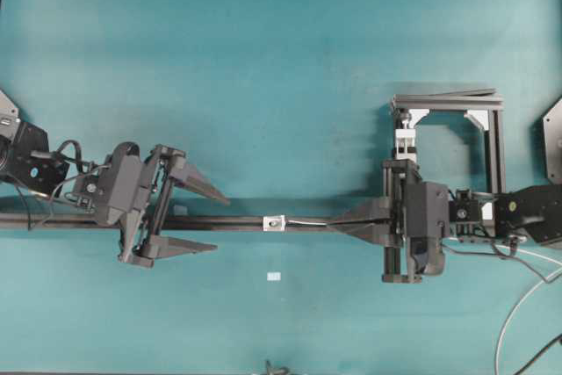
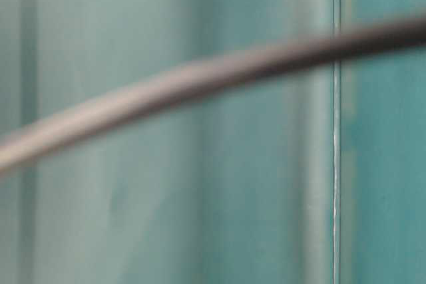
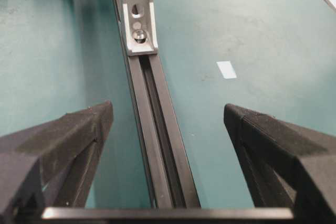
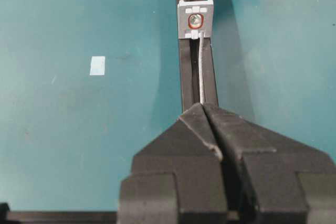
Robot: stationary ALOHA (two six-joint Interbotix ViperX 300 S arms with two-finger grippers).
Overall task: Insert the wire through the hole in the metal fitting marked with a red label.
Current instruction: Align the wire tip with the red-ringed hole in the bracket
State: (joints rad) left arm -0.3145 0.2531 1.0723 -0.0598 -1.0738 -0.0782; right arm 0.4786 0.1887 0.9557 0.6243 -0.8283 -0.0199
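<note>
Counts: two grippers, one wire, one metal fitting, one black rail, one small white patch and one black frame are showing.
Left gripper (image 1: 200,219): it is hovering over the left part of the rail with its jaws standing wide apart and nothing between them; one finger is sitting on each side of the rail.
Right gripper (image 4: 202,107): its jaws are pressing together on the near end of the wire, just right of the fitting in the overhead view.
Wire (image 4: 201,69): thin, silver-grey and nearly straight, it is running from the clamped fingertips along the rail, its far tip resting at the fitting's lower edge, just below the hole.
Metal fitting (image 4: 196,19): a small silvery square block, it is sitting on the rail between the two grippers.
Hole (image 4: 196,21): it is showing as a round opening ringed in red at the block's middle.
Rail (image 3: 157,145): it is lying left to right across the teal table (image 1: 263,59).
White patch (image 1: 273,277): it is lying on the table near the fitting.
Frame (image 1: 474,125): it is standing at the far right.
Table-level view: a blurred band is crossing it.
</note>
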